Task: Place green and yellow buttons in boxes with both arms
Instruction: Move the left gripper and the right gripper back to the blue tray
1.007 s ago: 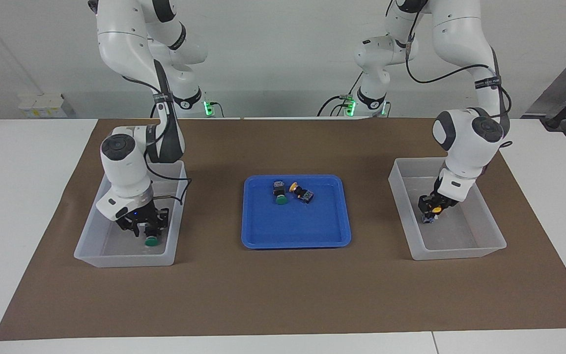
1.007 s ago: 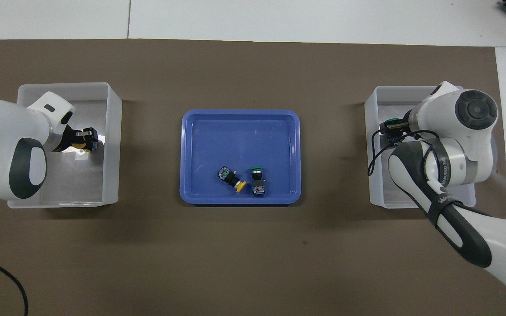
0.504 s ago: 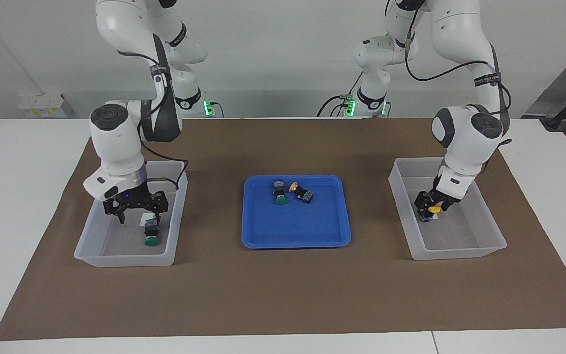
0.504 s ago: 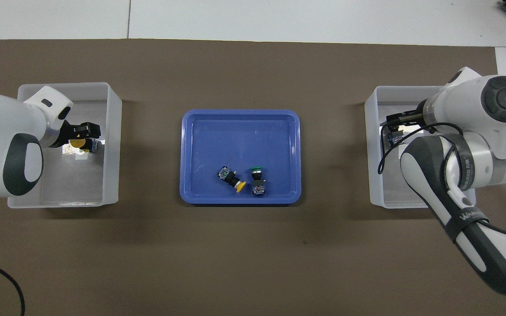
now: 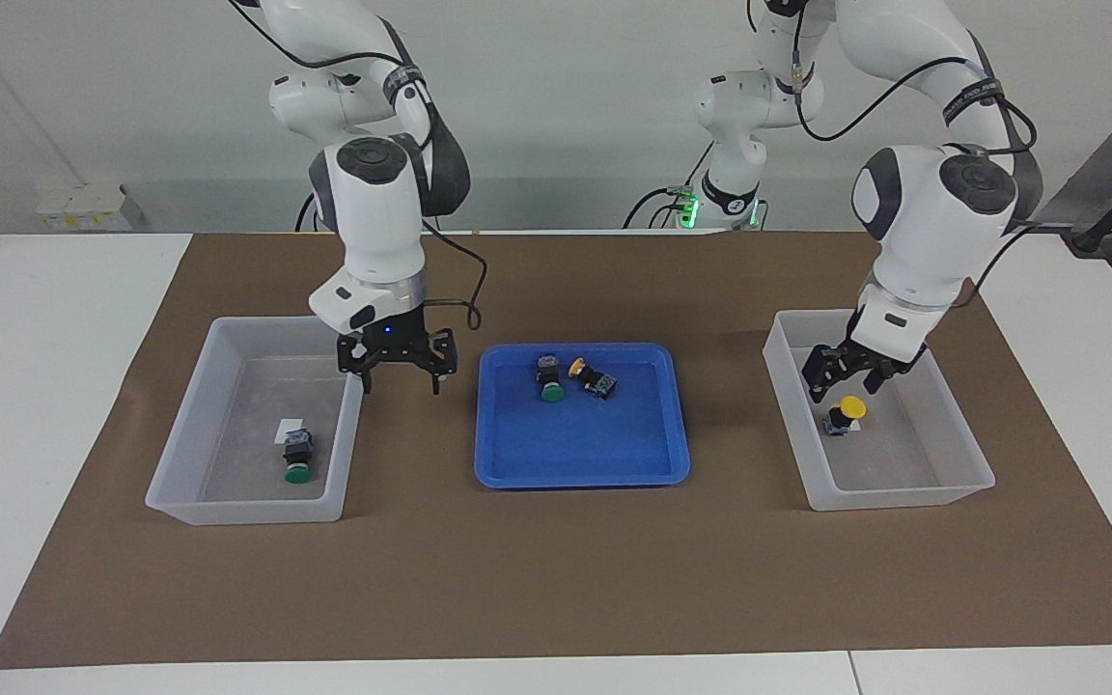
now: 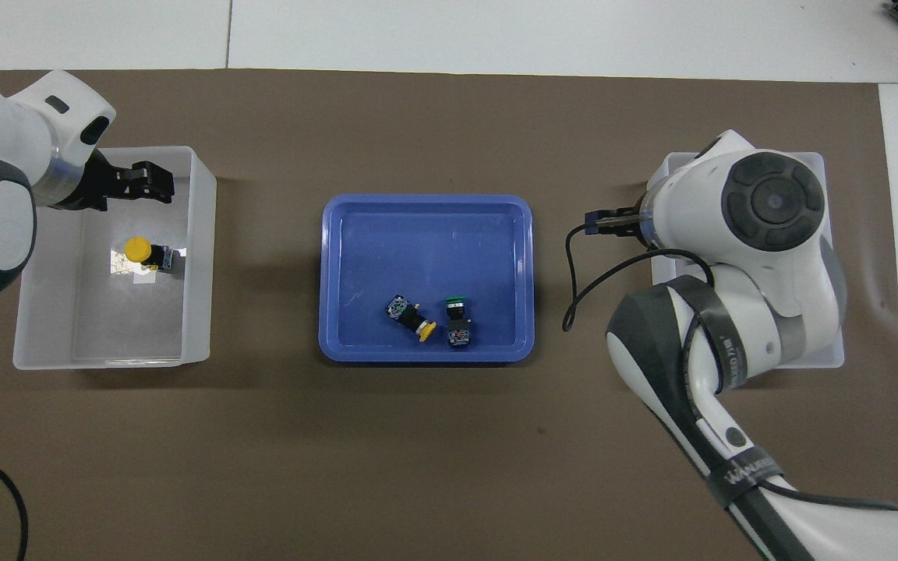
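Observation:
A green button (image 5: pixel 297 461) lies in the box (image 5: pixel 184 413) at the right arm's end. A yellow button (image 5: pixel 841 415) lies in the box (image 5: pixel 903 494) at the left arm's end, and also shows in the overhead view (image 6: pixel 145 253). A second green button (image 5: pixel 548 378) and a second yellow button (image 5: pixel 592 376) lie in the blue tray (image 5: pixel 575 434). My right gripper (image 5: pixel 401 384) is open and empty, raised over the gap between its box and the tray. My left gripper (image 5: pixel 843 386) is open and empty, high above the yellow button in its box.
The blue tray (image 6: pixel 426 241) sits mid-table between the two boxes on a brown mat (image 5: pixel 556 579). In the overhead view my right arm covers most of its box (image 6: pixel 815 160) and hides the green button there.
Both grippers let go of their buttons and rose. The right gripper swung from over its box toward the blue tray. The left gripper lifted well above the yellow button.

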{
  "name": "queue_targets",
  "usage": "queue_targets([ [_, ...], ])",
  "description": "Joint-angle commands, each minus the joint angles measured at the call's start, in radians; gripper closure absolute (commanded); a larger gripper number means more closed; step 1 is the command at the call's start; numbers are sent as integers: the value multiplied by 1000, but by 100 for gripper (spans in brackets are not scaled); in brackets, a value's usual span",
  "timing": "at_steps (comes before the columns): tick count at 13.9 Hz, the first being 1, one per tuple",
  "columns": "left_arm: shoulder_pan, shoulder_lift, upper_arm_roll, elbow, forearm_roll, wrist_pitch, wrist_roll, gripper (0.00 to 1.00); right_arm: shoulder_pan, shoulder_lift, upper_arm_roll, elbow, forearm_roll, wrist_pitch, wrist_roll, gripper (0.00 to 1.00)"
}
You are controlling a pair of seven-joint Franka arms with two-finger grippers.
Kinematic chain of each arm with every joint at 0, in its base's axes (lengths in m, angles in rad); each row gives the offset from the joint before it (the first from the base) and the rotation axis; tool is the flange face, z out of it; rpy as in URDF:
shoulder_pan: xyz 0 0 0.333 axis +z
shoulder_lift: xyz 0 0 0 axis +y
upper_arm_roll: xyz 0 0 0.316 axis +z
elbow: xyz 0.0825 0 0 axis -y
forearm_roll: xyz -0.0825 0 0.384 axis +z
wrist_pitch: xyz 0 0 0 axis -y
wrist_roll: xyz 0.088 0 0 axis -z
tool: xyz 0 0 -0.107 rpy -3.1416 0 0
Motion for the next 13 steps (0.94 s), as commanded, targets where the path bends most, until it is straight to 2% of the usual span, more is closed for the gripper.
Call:
queue_targets([
  [1,-79,-15,11,-36,2,-3,-178,22,33,18,-3,7,10,19,14,0],
  [5,-179,-64,9,-174,-1,132,-520,23,125,51,-3,-5,12,35,86,0],
  [9,-245,-112,9,-341,-3,315,-800,23,154,84,-1,-36,15,137,123,0],
  [12,-291,-93,9,-389,-3,393,-909,23,188,113,0,-39,15,145,146,0],
  [13,-306,-80,9,-399,-3,419,-947,23,200,123,0,-41,15,147,173,4],
])
